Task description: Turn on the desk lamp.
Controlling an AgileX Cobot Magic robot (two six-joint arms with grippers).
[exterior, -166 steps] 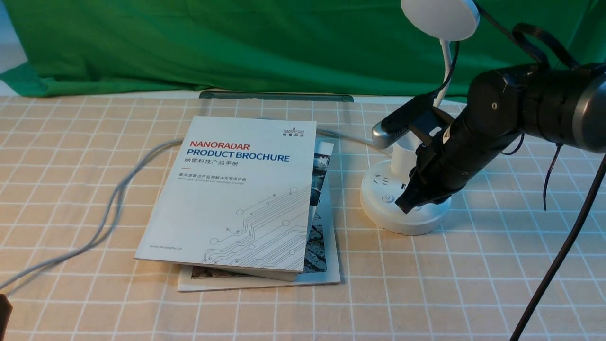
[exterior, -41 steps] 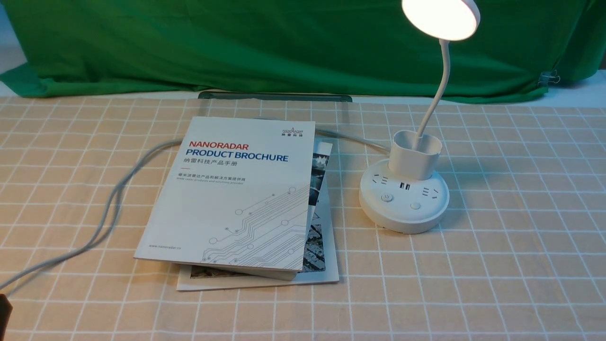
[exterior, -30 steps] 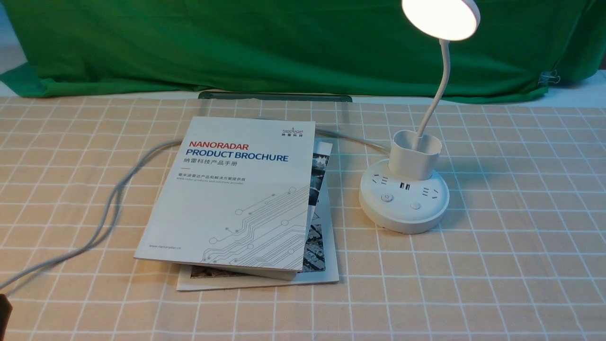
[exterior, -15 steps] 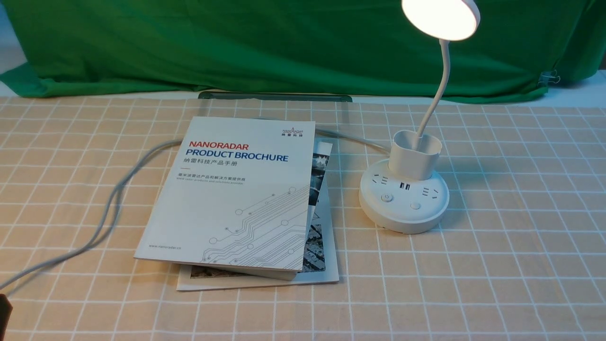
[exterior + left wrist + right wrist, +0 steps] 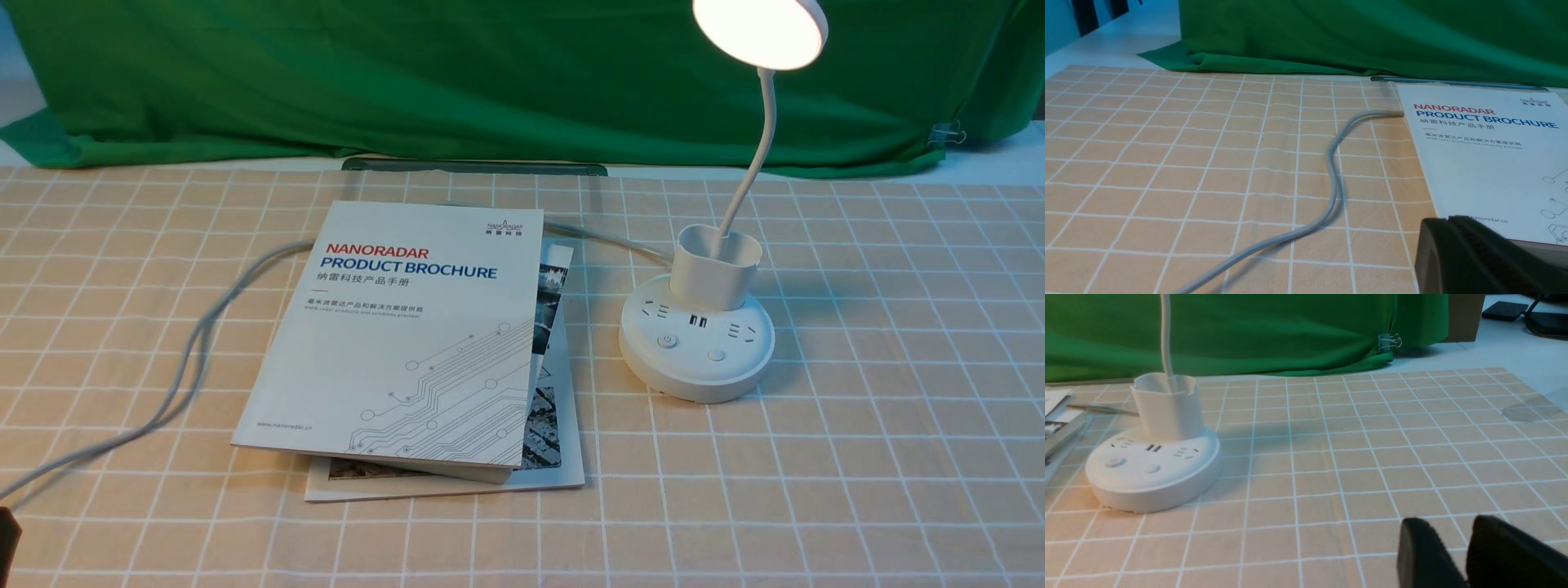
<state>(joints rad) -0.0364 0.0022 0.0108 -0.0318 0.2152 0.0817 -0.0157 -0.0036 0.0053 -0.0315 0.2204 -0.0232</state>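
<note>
Only a dark tip of the left arm enters the front view, at its lower left edge. The right wrist view shows the right pincer (image 5: 1457, 555) low over the counter (image 5: 1372, 457), well apart from the desk lamp (image 5: 1153, 473); its two dark fingers (image 5: 1419, 551) stand a narrow gap apart, empty. The left wrist view shows only one dark finger of the left pincer (image 5: 1478, 257), just beside the brochure (image 5: 1486, 163); the pincer is closed. The front view alone shows the lamp's disc head glowing. The lamp stands right of the brochure, and a grey cable (image 5: 196, 343) runs left of it. A checked peach cloth covers the counter; a green backdrop (image 5: 408, 73) hangs behind.
</note>
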